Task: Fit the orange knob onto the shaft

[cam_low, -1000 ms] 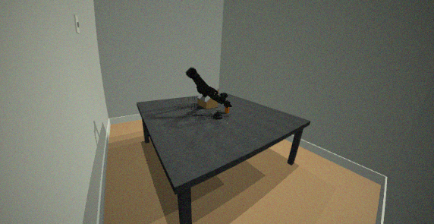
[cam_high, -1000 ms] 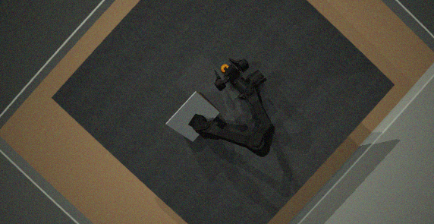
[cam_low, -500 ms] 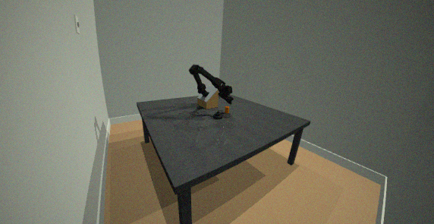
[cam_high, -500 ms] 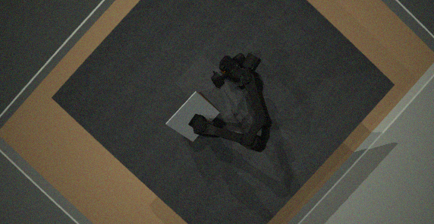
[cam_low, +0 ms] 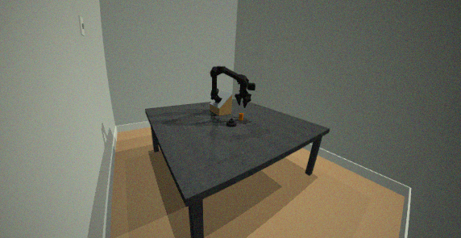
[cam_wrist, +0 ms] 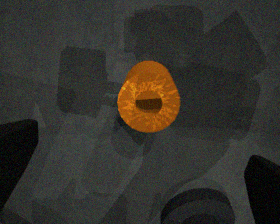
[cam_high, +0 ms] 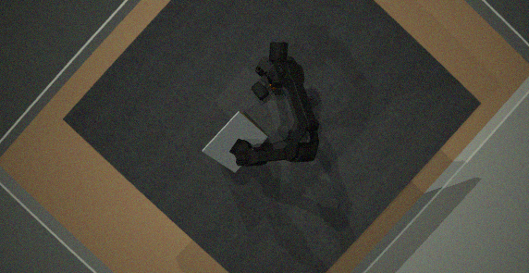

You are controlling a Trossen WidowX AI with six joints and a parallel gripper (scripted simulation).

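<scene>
The orange knob [cam_low: 241, 116] [cam_wrist: 148, 75] stands upright on the table; in the wrist view its dark D-shaped hole [cam_wrist: 148, 104] has its flat side toward the top of the picture. Only a sliver of the knob shows beside the arm in the top view. The dark round pedestal [cam_low: 231, 123] [cam_wrist: 198, 212] stands close by, apart from the knob, cut off by the bottom edge of the wrist view. A small dark stub rises from its middle in the exterior view; its flat side cannot be made out. My gripper [cam_low: 242, 105] [cam_wrist: 145, 150] is open and empty, well above the knob.
A wedge-shaped block [cam_high: 222, 142] [cam_low: 225, 110] with a pale sloping top stands under the arm's base. The dark table [cam_high: 185, 58] [cam_low: 201, 156] carries everything. Shadows of the arm cross the table around the knob.
</scene>
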